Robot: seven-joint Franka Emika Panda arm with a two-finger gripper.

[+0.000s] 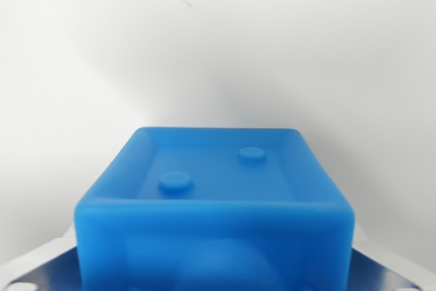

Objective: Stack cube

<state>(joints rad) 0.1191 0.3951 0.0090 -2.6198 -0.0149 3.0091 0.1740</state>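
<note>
White matte surface, plain and smooth.
Blue cube (214, 195), glossy plastic, rounded edges, two round studs, is filling the lower frame; gripper fingers at either side; gripper grip undeterminable.

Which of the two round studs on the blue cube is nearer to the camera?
The stud at the wrist view's left on the blue cube; it sits lower and looks larger than the other stud.

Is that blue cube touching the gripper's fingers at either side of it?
Cannot tell. In the wrist view the blue cube is between the gripper's fingers, hiding any contact or gap.

Blue cube (218, 202) (two raised dots), white surface (218, 39)
</note>
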